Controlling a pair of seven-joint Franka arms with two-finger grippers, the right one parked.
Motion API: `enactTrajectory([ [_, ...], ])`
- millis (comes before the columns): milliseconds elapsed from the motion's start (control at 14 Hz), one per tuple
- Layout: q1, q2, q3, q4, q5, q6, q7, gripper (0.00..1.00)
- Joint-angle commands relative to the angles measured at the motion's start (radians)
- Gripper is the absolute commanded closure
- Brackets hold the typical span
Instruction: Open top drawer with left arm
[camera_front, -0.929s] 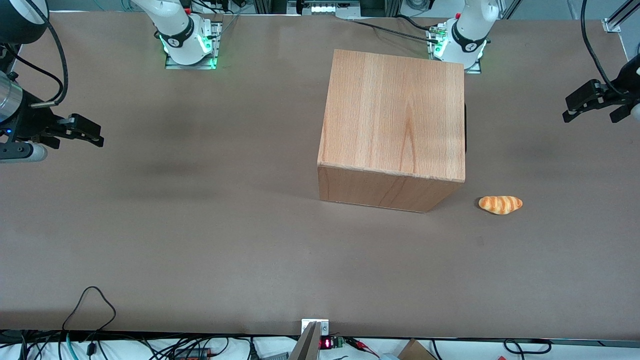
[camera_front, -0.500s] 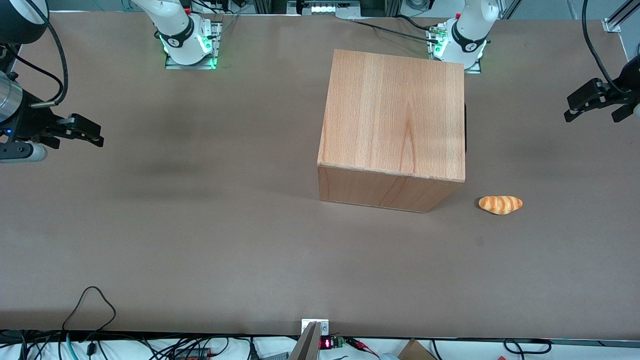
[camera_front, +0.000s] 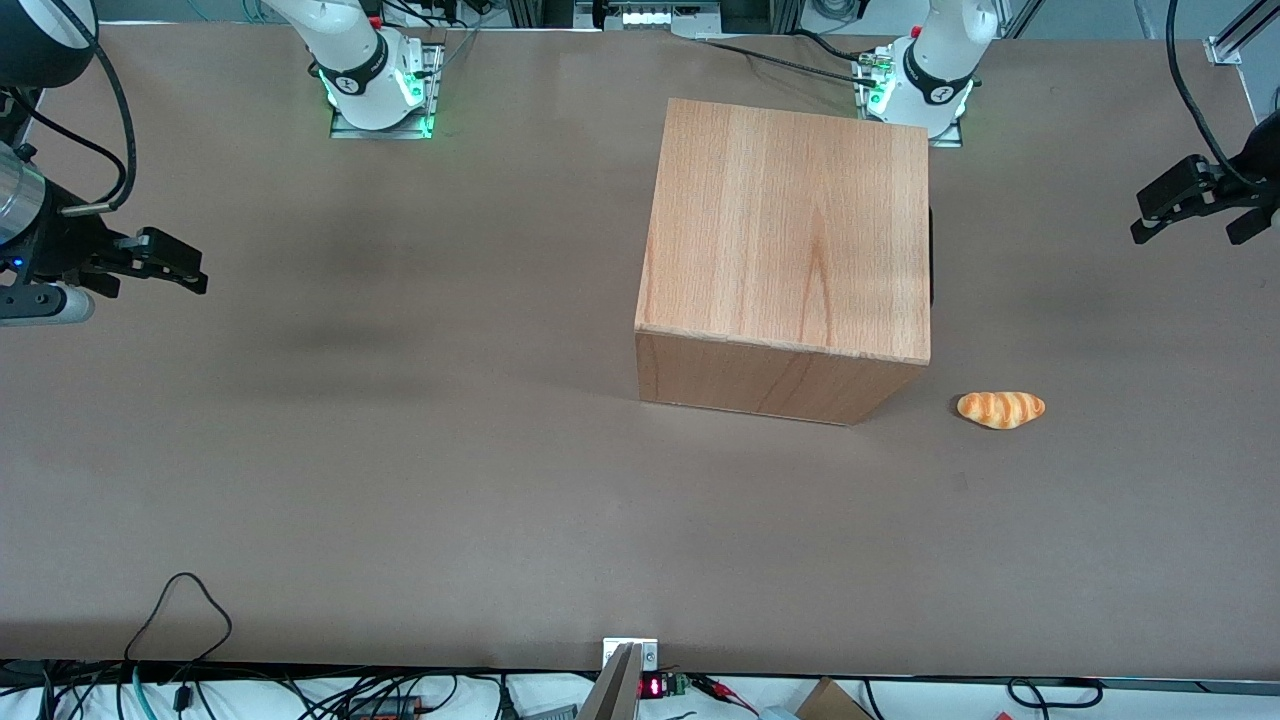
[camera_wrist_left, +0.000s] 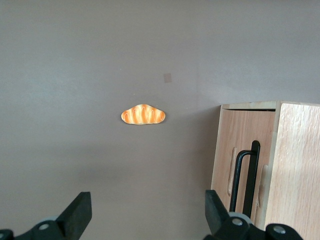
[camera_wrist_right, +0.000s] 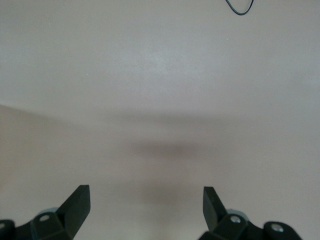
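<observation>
The brown table (camera_front: 400, 450) carries a wooden cabinet (camera_front: 790, 230), whose front faces the working arm's end. The left arm (camera_front: 1265, 150) hangs out at that end, well apart from the cabinet, and its gripper (camera_front: 1190, 200) hovers above the table with the jaws spread wide and nothing between them. In the wrist view the top drawer (camera_wrist_left: 246, 150) sits flush in the cabinet, fully closed, with its black handle (camera_wrist_left: 249, 172) standing proud of the panel. A small bread roll (camera_front: 1001, 409) lies on the table near the cabinet's corner. The step in hand looks like the approach. Next the gripper should travel toward the cabinet front and bracket the handle with the jaws.
</observation>
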Motion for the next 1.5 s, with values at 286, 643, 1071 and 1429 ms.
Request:
enactTrajectory([
  [286,0.002,0.032,-0.007,-0.037,-0.073,-0.008,0.021,0.0],
  [643,-0.001,0.065,-0.011,-0.076,-0.159,0.008,0.021,0.0],
  [1071,-0.011,0.066,-0.043,-0.211,-0.201,0.12,0.021,0.0],
  [1429,-0.011,0.068,-0.067,-0.316,-0.256,0.188,0.03,0.0],
])
